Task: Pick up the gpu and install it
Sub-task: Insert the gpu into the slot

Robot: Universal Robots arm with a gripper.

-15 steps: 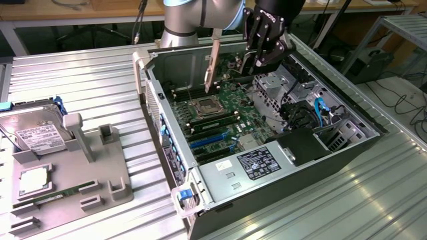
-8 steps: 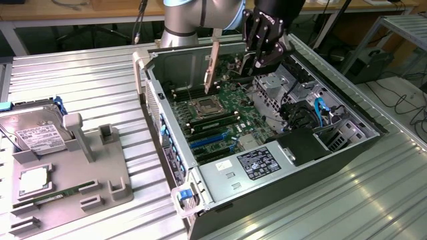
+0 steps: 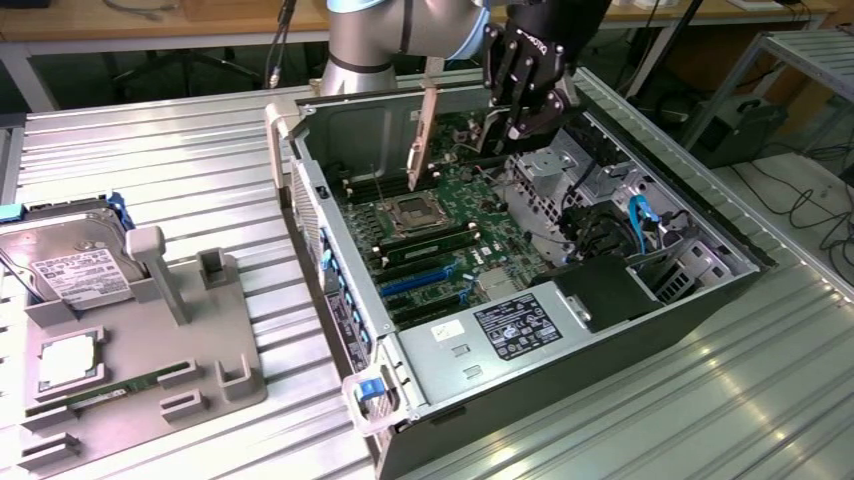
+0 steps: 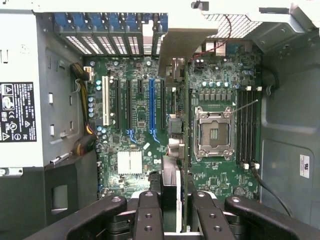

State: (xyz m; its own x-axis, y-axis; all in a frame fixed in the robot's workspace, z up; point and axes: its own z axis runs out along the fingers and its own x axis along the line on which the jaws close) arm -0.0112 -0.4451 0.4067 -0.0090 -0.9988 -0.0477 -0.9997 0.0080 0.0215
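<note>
Now the pincer (image 3: 515, 122) is closed tight on the gpu (image 4: 171, 175). Its black fingers (image 4: 148, 216) pinch one end of the thin dark card, one on each flat side. The gpu stands on its edge in the air, over the green board (image 4: 135, 145) inside the open computer box (image 3: 694, 300). Its pale metal strip (image 3: 424, 135) is at the end away from the pincer. The card is not in a slot yet. It hangs above the row of long slots, near the blue slot (image 4: 151, 107).

I think the card is light and stiff, so it will not bend or flop. It looks easy to break, though, with many tiny parts on it. A good place to hold it is by the end and flat sides, as it is held now.

On the exterior view's left, a hard drive (image 3: 74, 265) sits in a grey holder (image 3: 200, 340) on the ridged metal surface (image 3: 174, 160).
</note>
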